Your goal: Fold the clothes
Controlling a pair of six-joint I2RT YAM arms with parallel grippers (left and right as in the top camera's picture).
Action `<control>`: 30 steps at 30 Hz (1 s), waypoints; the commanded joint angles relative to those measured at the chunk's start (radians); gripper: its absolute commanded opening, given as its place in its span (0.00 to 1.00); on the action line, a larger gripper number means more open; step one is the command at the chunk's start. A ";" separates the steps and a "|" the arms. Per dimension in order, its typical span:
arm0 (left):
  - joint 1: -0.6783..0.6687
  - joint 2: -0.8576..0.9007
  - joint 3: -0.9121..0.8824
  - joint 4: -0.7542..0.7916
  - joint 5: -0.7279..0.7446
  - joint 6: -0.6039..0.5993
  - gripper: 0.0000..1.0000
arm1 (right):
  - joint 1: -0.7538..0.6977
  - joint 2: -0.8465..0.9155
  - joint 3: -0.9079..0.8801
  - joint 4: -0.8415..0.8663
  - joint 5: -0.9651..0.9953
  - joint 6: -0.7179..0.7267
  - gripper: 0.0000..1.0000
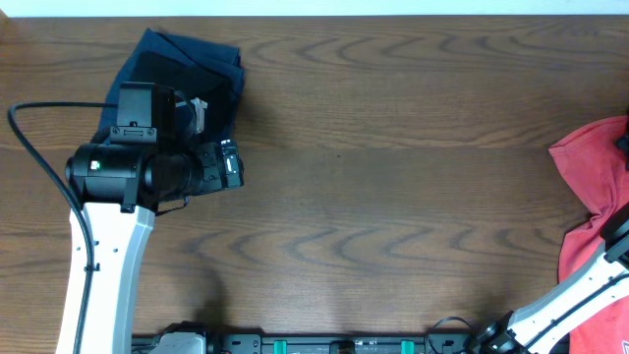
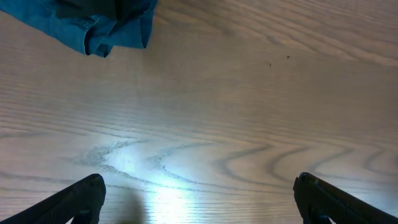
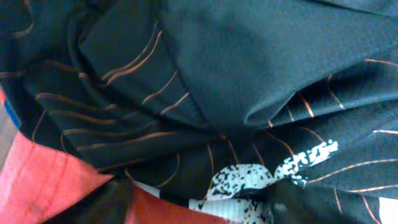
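In the right wrist view the black jersey, with thin orange lines and white speckled lettering, lies crumpled and fills the frame. Red T-shirt cloth shows under it at lower left. My right gripper is pressed low into this pile, its blurred fingers standing apart with jersey and red cloth between them; whether they grip is unclear. Overhead, the red T-shirt lies at the right edge. My left gripper hangs open over bare wood, its fingers holding nothing. A folded navy garment lies at the back left.
The wooden table stretches between the two arms. The left arm rises from the front left and partly covers the navy garment. The right arm reaches in from the front right and runs past the frame's edge.
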 commanded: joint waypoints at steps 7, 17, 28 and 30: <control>0.003 -0.003 0.021 -0.018 0.013 -0.005 0.98 | -0.039 -0.035 0.066 -0.043 -0.053 0.008 0.01; 0.003 -0.003 0.021 -0.019 0.013 -0.005 0.98 | -0.011 -0.278 0.067 -0.058 -0.376 0.013 0.01; 0.003 -0.032 0.023 -0.088 0.008 0.006 0.98 | 0.271 -0.477 0.067 -0.189 -0.546 0.027 0.01; 0.003 -0.052 0.023 -0.101 0.008 0.019 0.98 | 0.354 -0.484 0.067 -0.216 -0.546 0.025 0.01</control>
